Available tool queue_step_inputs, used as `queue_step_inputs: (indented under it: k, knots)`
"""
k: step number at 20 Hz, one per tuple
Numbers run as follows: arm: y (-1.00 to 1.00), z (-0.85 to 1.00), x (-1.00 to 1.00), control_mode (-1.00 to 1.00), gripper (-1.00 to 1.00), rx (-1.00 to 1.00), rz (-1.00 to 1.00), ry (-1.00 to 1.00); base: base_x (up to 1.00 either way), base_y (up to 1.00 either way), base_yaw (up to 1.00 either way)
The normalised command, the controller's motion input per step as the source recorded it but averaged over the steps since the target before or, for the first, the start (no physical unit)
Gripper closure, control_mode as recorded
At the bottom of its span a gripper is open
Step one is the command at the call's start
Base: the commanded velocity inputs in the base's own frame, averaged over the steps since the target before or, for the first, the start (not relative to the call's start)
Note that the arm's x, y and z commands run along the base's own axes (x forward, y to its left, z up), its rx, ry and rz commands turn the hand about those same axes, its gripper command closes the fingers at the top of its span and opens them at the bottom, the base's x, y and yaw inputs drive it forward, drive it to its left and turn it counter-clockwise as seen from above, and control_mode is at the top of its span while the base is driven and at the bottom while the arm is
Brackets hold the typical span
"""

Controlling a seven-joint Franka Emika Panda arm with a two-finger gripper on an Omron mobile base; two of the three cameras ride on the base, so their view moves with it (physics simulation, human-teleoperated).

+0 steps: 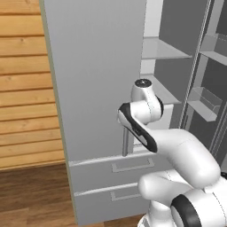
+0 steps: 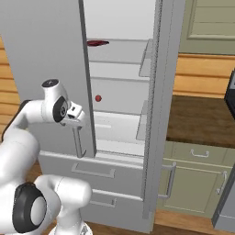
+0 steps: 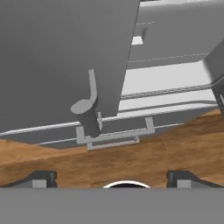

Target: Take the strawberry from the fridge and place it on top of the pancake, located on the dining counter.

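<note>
The fridge (image 2: 46,55) stands with its left door shut and its right door (image 2: 158,114) swung open. Inside, on a pale middle shelf, sits the strawberry (image 2: 97,98), a tiny dark red lump. My gripper (image 2: 73,118) hangs in front of the shut left door, beside the upper end of its bar handle (image 2: 79,143), left of the strawberry and outside the fridge. In the hand view the gripper (image 3: 113,179) is open and holds nothing, its fingertips (image 3: 43,178) wide apart, looking down past the handle end (image 3: 87,111). The pancake and the dining counter are out of view.
A flat dark red thing (image 2: 97,43) lies on the upper shelf. The open door's bins (image 1: 206,103) jut out at the right. Below are drawers with bar handles (image 3: 114,139). A dark worktop (image 2: 197,119) over green cabinets (image 2: 193,179) stands to the fridge's right.
</note>
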Motion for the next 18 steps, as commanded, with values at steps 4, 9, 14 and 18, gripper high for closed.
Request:
queue_step_inputs:
  k: [4, 9, 14, 18]
  knots:
    - [0.19, -0.39, 0.40, -1.00, -1.00, 0.00, -0.01, -0.21, 0.00, 0.00, 0.00]
    - [0.05, -0.35, 0.51, -1.00, -1.00, 0.00, -0.01, -0.12, 0.00, 0.00, 0.00]
    - [0.00, -0.10, 0.48, -1.00, -1.00, 0.00, 0.00, 0.07, 0.00, 0.00, 0.00]
    - [0.01, -0.02, 0.50, -1.00, -1.00, 0.00, 0.00, 0.15, 0.00, 0.00, 0.00]
